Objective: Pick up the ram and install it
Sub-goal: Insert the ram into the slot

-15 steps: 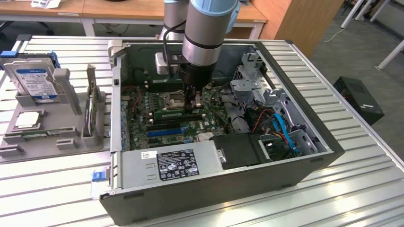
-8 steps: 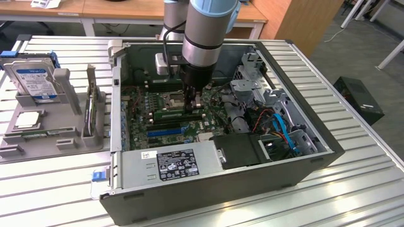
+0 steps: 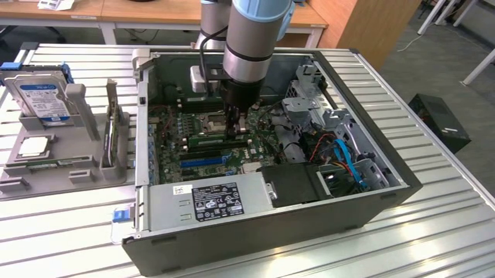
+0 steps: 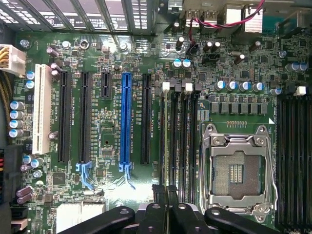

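While the end effector, fingers drawn nearly together, hangs inside the open grey computer case in the middle of the slatted tabletop, the long green ram stick lies along the black memory slots beneath its tips; seating looks underway, calling for square, even downward pressure

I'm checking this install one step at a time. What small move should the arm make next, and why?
Probably a gentle, straight push down. The shut end effector has its tip at the long green circuit-board memory stick, which lies along the black memory slots beside the silver processor socket. I cannot tell whether the stick is fully seated, so the push should be light.
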Controlling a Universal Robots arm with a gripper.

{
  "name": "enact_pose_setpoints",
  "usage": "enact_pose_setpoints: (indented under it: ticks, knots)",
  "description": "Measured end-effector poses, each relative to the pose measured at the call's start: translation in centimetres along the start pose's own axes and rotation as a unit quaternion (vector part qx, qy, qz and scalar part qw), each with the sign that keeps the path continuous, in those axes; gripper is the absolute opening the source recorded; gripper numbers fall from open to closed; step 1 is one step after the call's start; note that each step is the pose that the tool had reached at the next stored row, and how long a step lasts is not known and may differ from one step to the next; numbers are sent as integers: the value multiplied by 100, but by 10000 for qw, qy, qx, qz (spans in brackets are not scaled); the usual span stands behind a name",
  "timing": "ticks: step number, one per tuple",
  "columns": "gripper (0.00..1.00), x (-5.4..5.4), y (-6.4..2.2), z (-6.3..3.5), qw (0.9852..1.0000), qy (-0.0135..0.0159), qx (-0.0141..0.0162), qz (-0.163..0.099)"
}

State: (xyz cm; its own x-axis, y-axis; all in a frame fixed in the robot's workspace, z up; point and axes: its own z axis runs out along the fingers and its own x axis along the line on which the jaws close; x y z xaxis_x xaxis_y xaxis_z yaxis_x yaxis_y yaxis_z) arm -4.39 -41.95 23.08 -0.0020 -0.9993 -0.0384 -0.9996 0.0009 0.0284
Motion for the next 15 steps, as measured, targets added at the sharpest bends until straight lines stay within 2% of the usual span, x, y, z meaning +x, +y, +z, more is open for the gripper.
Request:
enact_pose_setpoints:
  ticks: [15]
  knots:
    - [12,0,-1,14,10000,-1,1,10]
